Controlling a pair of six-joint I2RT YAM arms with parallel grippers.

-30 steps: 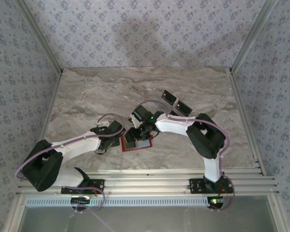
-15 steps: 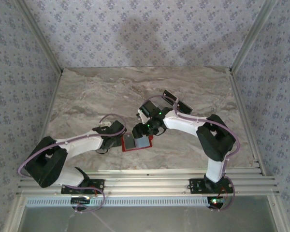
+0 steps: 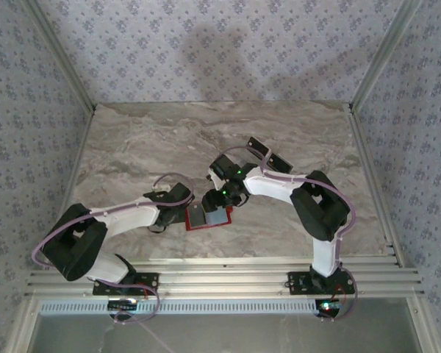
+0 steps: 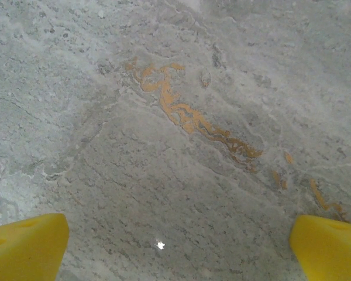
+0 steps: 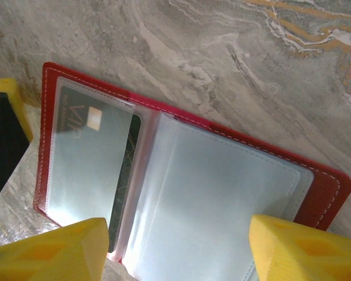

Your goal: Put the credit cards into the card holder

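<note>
Now that your right gripper (image 5: 178,249) has lifted off the open red wallet (image 5: 316,193) between the arms, jaws parted and empty, a grey card (image 5: 90,158) sits sleeved inside. Your left gripper (image 4: 175,249) is wide open, and two black cards (image 3: 258,147) remain.

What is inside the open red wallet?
The wallet holds clear sleeves. One dark card with a chip sits in one sleeve. The other sleeves shine with glare, so any card under them cannot be seen.
</note>
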